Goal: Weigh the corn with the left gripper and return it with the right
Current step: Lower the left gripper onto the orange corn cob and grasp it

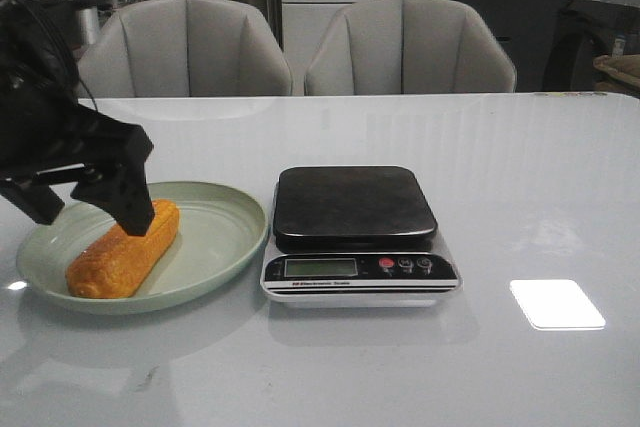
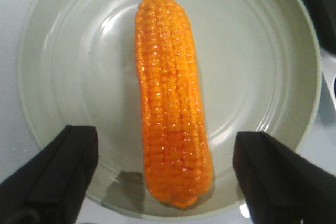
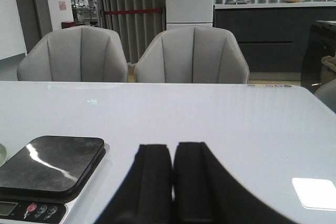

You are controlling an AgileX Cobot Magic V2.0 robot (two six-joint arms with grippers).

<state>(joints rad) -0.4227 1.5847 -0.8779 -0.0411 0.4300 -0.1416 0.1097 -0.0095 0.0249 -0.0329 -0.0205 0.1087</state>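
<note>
The orange-yellow corn [image 1: 124, 251] lies in a pale green plate [image 1: 215, 237] at the left of the table. In the left wrist view the corn [image 2: 170, 98] lies lengthwise on the plate [image 2: 252, 51]. My left gripper [image 1: 88, 205] is open just above the corn, one finger [image 2: 63, 171] on each side of the cob's near end, not touching it. The scale [image 1: 355, 232] stands right of the plate with its black platform bare. My right gripper [image 3: 172, 153] is shut and empty, right of the scale [image 3: 50, 163]; it does not show in the front view.
Two grey chairs [image 1: 405, 42] stand behind the table's far edge. A flat white square lies on the white tabletop at the right.
</note>
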